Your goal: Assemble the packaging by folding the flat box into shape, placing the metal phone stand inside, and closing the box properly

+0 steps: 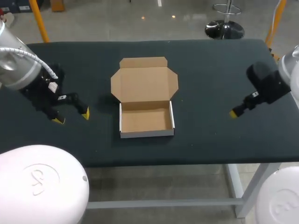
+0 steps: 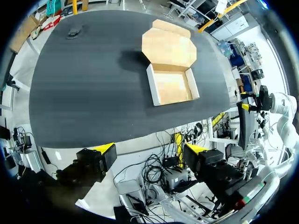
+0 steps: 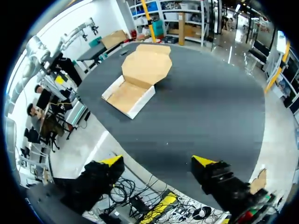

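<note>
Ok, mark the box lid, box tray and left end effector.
box lid (image 1: 145,83): head view, middle of inner face
box tray (image 1: 145,120): head view, bare floor
left end effector (image 1: 72,116): head view, midway between fingertips

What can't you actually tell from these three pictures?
- Small dark thing on the table beyond the box, wrist views: too small to say what it is.
- Right hand, head view: only one yellow tip shows; the other is hidden behind it.
- Table under the box's open lid: covered in every view.
</note>
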Available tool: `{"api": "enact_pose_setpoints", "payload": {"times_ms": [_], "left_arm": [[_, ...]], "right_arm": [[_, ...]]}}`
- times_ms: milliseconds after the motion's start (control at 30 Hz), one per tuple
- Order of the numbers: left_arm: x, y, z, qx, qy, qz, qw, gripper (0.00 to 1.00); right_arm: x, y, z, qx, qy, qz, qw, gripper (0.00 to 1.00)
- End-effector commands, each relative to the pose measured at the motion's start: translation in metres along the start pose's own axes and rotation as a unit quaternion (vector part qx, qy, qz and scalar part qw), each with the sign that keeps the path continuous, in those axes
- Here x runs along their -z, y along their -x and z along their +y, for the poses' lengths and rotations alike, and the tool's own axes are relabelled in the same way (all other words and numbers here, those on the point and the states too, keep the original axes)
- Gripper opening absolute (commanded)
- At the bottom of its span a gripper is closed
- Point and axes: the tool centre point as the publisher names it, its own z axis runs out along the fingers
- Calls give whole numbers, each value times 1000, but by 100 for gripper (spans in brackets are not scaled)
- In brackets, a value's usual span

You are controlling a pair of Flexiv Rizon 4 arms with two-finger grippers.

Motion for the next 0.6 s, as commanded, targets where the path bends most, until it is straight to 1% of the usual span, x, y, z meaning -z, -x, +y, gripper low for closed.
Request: {"api": "enact_pose_setpoints", "payload": {"times_ms": [33,167,267,333,400,500,600], "left_arm": [[11,-1,7,3,-2,-6,1000,100],[14,1,11,14,-6,-7,1000,100],[16,2,13,32,-10,-17,999,100],[16,2,14,42,-15,-31,998,100],[15,3,16,43,-15,-36,998,100],[12,2,18,51,-21,-46,997,100],[11,2,18,52,-22,-49,997,100]], "right_arm": [[12,-5,-3,-11,-7,-15,1000,100],[17,-5,-6,-26,-9,-22,999,100],[20,-5,-8,-36,-12,-22,999,100],[20,-6,-9,-54,-21,-26,998,100],[21,-5,-11,-65,-22,-21,997,100],[20,-2,-14,-101,-30,-21,994,100],[20,0,-15,-116,-37,-23,992,100]]}}
